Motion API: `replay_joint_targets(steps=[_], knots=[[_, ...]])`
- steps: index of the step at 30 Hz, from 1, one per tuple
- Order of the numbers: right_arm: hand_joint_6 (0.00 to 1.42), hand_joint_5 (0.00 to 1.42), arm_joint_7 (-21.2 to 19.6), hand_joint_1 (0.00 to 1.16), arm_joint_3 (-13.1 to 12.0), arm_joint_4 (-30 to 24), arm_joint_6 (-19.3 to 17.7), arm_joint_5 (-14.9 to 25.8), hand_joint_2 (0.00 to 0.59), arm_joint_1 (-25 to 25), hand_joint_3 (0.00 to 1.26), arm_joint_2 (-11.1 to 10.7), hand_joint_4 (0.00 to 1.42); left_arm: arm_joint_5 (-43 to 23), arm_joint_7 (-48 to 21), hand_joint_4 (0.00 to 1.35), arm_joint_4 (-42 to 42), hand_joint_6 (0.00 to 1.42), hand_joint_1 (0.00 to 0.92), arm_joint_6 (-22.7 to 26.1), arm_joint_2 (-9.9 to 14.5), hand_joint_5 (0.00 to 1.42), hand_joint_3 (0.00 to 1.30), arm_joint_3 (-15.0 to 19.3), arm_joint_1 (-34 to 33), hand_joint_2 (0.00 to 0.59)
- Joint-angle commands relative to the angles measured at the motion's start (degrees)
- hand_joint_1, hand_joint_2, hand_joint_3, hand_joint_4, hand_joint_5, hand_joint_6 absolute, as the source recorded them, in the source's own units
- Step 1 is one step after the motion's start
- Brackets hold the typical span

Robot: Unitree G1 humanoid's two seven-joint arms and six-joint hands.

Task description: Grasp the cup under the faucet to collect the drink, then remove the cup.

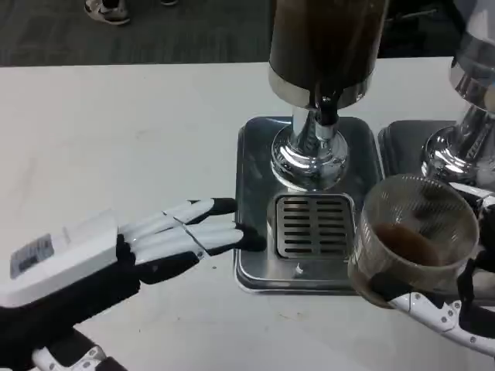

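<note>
- left hand (166,239) lies low at the picture's left, white back up, fingers stretched out flat and close together, pointing right, holding nothing.
- its dark fingertips (249,239) reach the farthest right.
- right hand (445,305) sits at the lower right edge, fingers curled up from below around a cup (414,236), gripping it.

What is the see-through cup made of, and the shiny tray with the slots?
The cup, held by the right hand, looks like clear plastic, possibly glass: you see the brown drink through its wall. The drip tray under the dispenser looks like brushed steel: grey, with soft reflections. Its slotted grate seems metal too. The left hand is held above the tray's edge.
</note>
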Motion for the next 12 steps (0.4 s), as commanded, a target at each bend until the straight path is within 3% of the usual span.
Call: replay_joint_targets(steps=[1, 12], knots=[[1.37, 1.19, -0.07, 1.08, -0.50, -0.93, -1.05, 1.60, 0.111, -1.05, 1.00, 0.03, 1.08, 1.02, 0.94, 0.00, -0.23, 0.03, 0.000, -0.48, 0.22, 0.00, 0.13, 0.23, -0.29, 0.064], [1.37, 1.20, -0.10, 1.08, -0.38, -0.69, -0.97, 1.51, 0.118, -1.30, 1.00, 0.21, 1.08, 0.64, 0.62, 0.00, 0.38, 0.02, 0.000, -0.16, 0.58, 0.00, 0.14, 0.09, -0.51, 0.069]])
